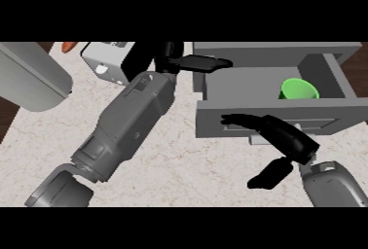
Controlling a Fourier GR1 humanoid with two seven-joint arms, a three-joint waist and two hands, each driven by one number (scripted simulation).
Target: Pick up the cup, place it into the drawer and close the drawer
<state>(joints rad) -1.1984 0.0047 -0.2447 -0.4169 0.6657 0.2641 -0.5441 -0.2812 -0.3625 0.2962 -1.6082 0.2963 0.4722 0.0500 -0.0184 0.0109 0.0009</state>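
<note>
Bright green cup (299,89) standing upright in the open drawer (273,114), mouth up, my right hand (282,136) straight-fingered against its front, my left hand (188,62) open, empty

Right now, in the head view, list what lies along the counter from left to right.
Large grey rounded object → small grey box appliance → left hand at the drawer's left side → right hand on the drawer front → green cup inside.
</note>
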